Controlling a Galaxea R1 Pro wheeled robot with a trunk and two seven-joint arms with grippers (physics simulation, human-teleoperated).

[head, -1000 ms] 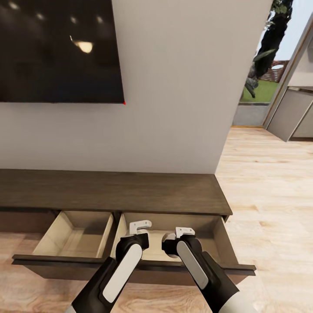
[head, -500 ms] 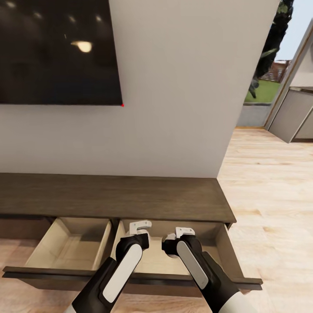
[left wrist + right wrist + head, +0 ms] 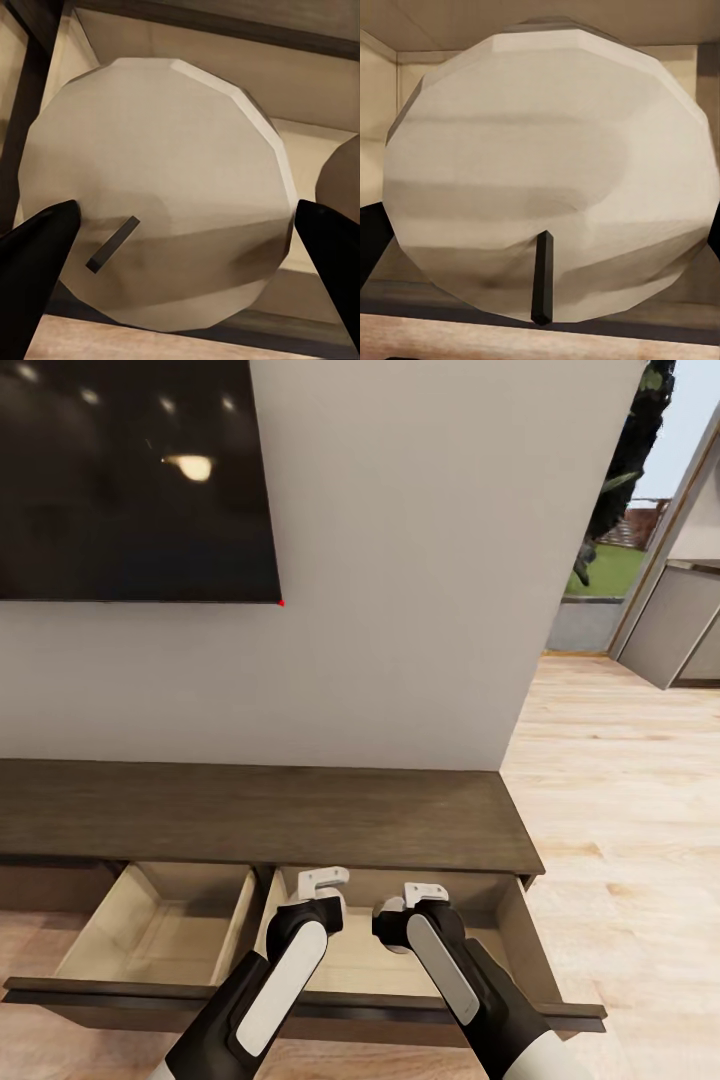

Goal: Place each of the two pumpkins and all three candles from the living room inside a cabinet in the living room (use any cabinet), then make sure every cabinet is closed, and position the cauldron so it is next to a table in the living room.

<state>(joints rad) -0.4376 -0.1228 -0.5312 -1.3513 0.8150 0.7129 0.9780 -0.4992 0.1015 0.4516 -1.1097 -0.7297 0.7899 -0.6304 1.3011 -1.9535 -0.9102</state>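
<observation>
The long dark brown cabinet (image 3: pixel 260 810) stands against the wall with two pale-lined drawers pulled out. Both arms hang over the right drawer (image 3: pixel 505 925). My left gripper (image 3: pixel 322 882) is shut on a stubby grey-tan candle (image 3: pixel 161 172), whose dark wick faces the left wrist camera between the black fingertips (image 3: pixel 37 247). My right gripper (image 3: pixel 425 894) is shut on a second candle (image 3: pixel 547 165), wick towards the camera, above the drawer's light wood. That second candle's edge (image 3: pixel 341 176) also shows in the left wrist view. The pumpkins, the cauldron and the table are out of view.
The left drawer (image 3: pixel 160 930) is open with nothing visible inside. A dark TV screen (image 3: pixel 130 480) hangs on the grey wall above the cabinet. Light wood floor (image 3: pixel 620 790) runs off to the right towards a glass opening and grey units (image 3: pixel 680 620).
The whole view has shifted a little, so the cabinet sits slightly lower and nearer in the picture. Both grippers keep their place over the right drawer, each still holding its candle.
</observation>
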